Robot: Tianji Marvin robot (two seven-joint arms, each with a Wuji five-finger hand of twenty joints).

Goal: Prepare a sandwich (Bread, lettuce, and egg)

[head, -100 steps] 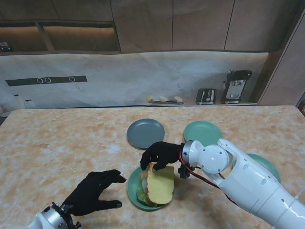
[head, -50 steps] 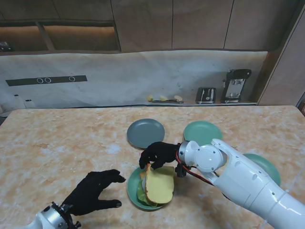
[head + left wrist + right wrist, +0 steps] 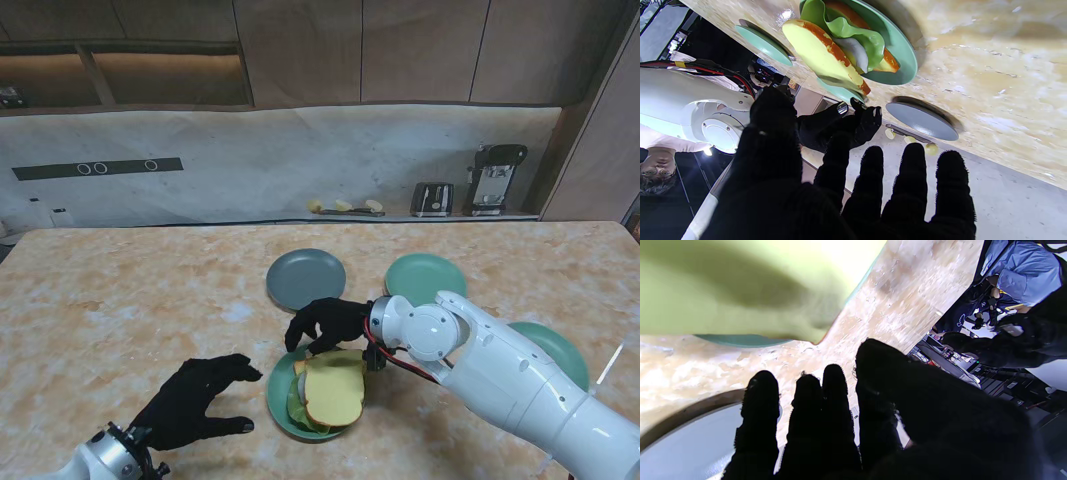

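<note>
Compared with a second ago, top bread slice (image 3: 334, 388) lowered flat on the stack, no more tilted and pinched. Left hand (image 3: 192, 403), black knitted glove, held above marbled table (image 3: 120, 300) beside green plate (image 3: 278, 405), fingers spread, holding nothing. In plate: soft yellow square bread, wavy lettuce (image 3: 843, 28), white egg (image 3: 855, 51); long axis running nearer-to-farther. Right hand (image 3: 325, 322) just beyond slice, fingers loosened, empty. Farther: round grey plate (image 3: 306, 278).

The table (image 3: 120, 290) looks like smooth, shiny stone. The plates (image 3: 306, 278) are smooth and matt. Both hands (image 3: 195, 403) wear fuzzy black cloth. The arm (image 3: 520, 385) is glossy white plastic.
</note>
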